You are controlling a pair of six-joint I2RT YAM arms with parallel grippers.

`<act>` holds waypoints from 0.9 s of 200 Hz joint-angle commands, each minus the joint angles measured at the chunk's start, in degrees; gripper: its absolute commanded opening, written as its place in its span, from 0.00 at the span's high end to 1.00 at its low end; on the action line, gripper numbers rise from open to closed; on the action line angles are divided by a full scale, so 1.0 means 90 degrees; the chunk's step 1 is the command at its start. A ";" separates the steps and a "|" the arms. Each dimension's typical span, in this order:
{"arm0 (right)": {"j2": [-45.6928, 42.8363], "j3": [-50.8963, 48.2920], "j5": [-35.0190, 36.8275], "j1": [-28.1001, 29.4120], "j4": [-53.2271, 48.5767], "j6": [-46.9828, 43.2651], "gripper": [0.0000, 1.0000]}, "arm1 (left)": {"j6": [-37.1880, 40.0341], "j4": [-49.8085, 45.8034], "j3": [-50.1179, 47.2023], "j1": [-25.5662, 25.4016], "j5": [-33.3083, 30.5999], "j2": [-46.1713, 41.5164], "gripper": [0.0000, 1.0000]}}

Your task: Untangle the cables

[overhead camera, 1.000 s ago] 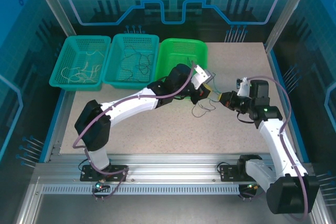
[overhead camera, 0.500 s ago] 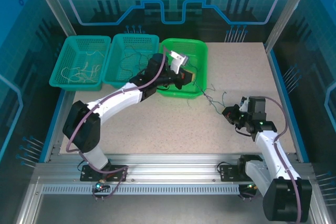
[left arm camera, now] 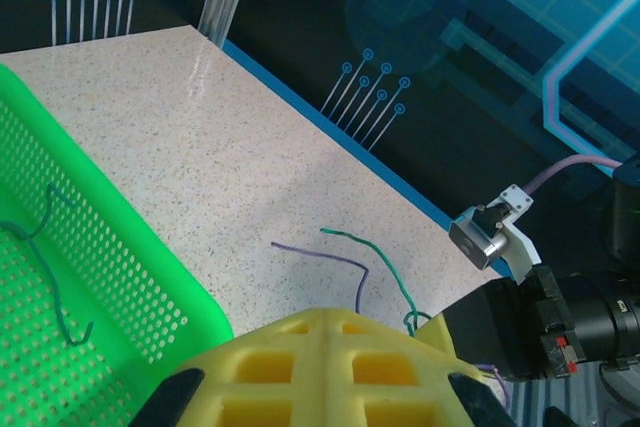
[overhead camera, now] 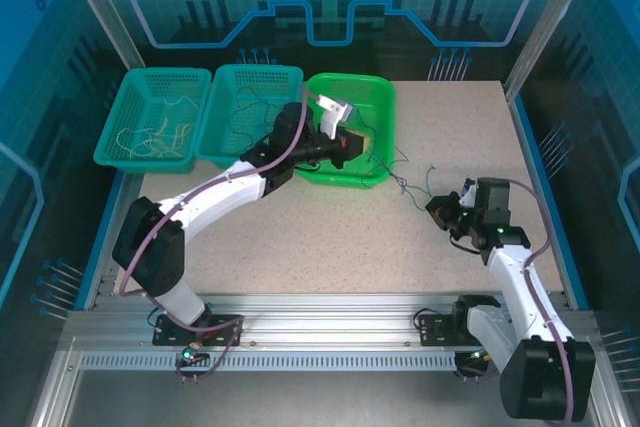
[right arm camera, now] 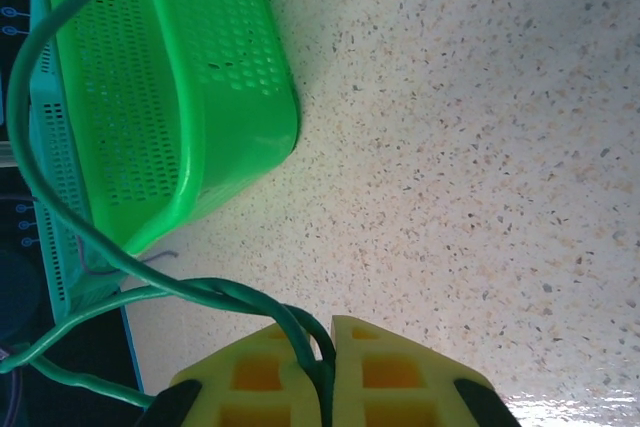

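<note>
- Top external view: left claw [overhead camera: 352,143], closed, hangs over the green basket [overhead camera: 372,82]; right claw [overhead camera: 436,209] sits low above the speckled surface [overhead camera: 330,229].
- Thin cables [overhead camera: 402,183] stretch as a tangled strand between the two claws, just off the basket's near corner.
- Right wrist view: right claw [right arm camera: 322,339] pinches green cables [right arm camera: 215,292] between its closed yellow pads [right arm camera: 260,382].
- Left wrist view: purple and green strands curl just past the left claw [left arm camera: 332,319]; whether it pinches them cannot be told.

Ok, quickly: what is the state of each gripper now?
Left gripper: closed; whether it holds anything cannot be told.
Right gripper: closed on green cables.
</note>
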 commanded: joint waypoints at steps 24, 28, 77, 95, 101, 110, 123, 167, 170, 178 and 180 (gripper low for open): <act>-0.0021 0.0066 -0.0270 -0.1381 -0.0788 0.0184 1.00 | -0.0466 0.0490 -0.0347 0.1060 -0.0905 -0.1046 1.00; -0.0018 0.0058 -0.0411 -0.1515 -0.0733 0.0229 1.00 | -0.0442 0.0443 -0.0367 0.1117 -0.0963 -0.1118 1.00; 0.0075 0.0336 -0.0722 -0.1033 -0.0174 0.0085 1.00 | -0.0680 0.0868 -0.0485 0.1238 -0.0259 -0.1198 1.00; -0.0051 0.0563 -0.0542 -0.0676 -0.0321 -0.0123 1.00 | -0.0563 0.1581 -0.0550 0.0974 0.0575 -0.0984 1.00; -0.0155 0.0669 -0.0491 -0.0605 -0.0396 -0.0244 1.00 | -0.0406 0.1715 -0.0539 0.0857 0.0822 -0.0922 1.00; -0.0343 0.0900 -0.0349 -0.0483 -0.0554 -0.0449 1.00 | -0.0059 0.1725 -0.0461 0.0671 0.1131 -0.0856 0.95; -0.0570 0.1322 0.0049 -0.0216 -0.0958 -0.0822 1.00 | 0.0523 0.1691 -0.0469 0.0436 0.1182 -0.0867 0.76; -0.0334 0.2639 0.1062 0.0881 -0.1903 -0.1762 1.00 | 0.2905 0.0917 -0.0287 -0.0283 0.1381 -0.0803 0.31; -0.0293 0.2693 0.1094 0.0920 -0.1930 -0.1765 1.00 | 0.2926 0.0950 -0.0300 -0.0330 0.1399 -0.0789 0.30; -0.0193 0.2815 0.1175 0.1009 -0.1994 -0.1748 1.00 | 0.2833 0.1262 -0.0431 -0.0413 0.1425 -0.0782 0.25; -0.0174 0.2845 0.1203 0.1037 -0.2010 -0.1739 1.00 | 0.2780 0.1360 -0.0486 -0.0429 0.1432 -0.0776 0.24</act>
